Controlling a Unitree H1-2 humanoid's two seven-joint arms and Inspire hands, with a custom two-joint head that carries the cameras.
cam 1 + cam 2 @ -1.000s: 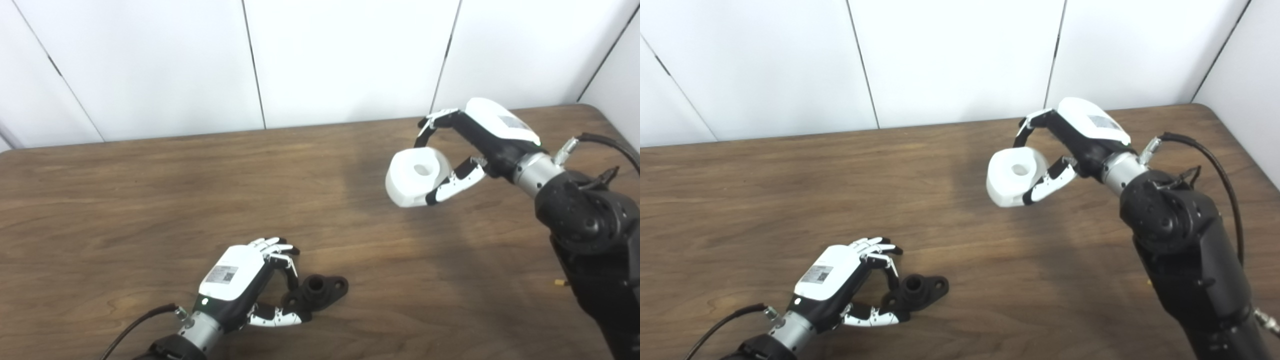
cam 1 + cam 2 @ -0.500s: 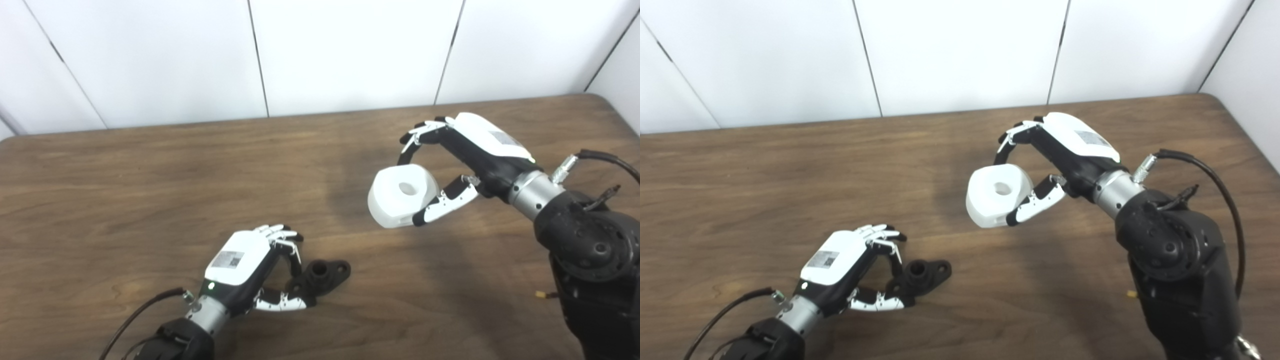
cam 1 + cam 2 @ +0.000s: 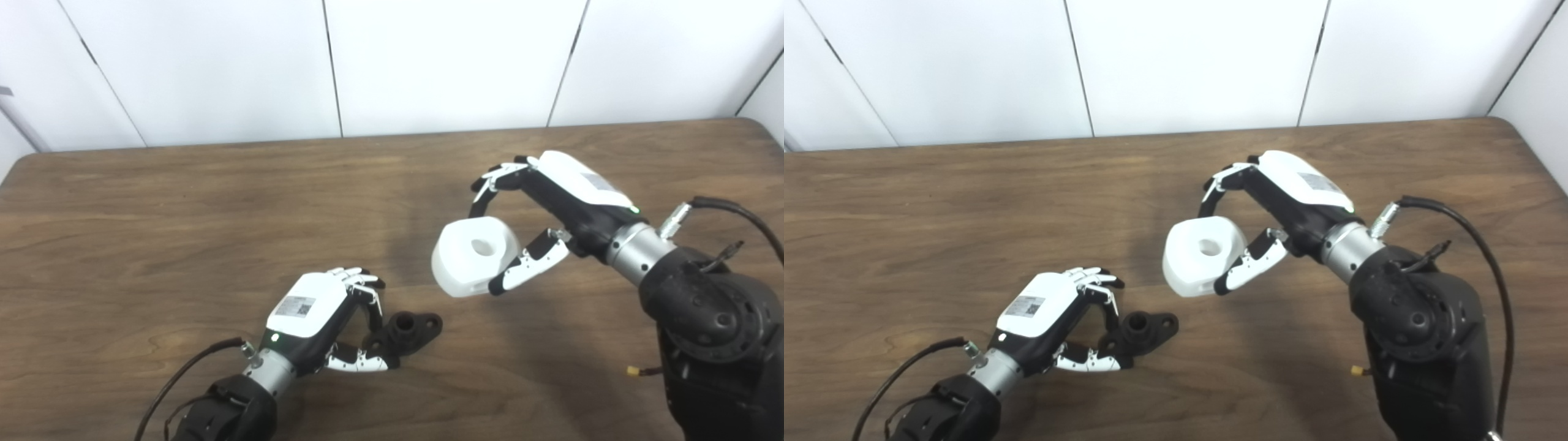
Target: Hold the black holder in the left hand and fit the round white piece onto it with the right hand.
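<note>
The black holder (image 3: 406, 331) lies on the wooden table (image 3: 184, 214) near the front, a short tube on a flange with holes. My left hand (image 3: 324, 315) is shut on the holder's left end, fingers over it and thumb beneath; it also shows in the right eye view (image 3: 1053, 318). My right hand (image 3: 551, 202) is shut on the round white piece (image 3: 474, 248), holding it in the air above the table, up and to the right of the holder. The piece's center hole faces up. The piece and holder are apart.
White wall panels (image 3: 429, 61) stand behind the table's far edge. The table's right corner (image 3: 1513, 128) is rounded. Black cables run from both wrists, one of them (image 3: 1476, 239) looping beside the right forearm.
My right hand has carried the white piece down and to the left, closer to the holder. My left hand stays on the holder. The camera view has shifted.
</note>
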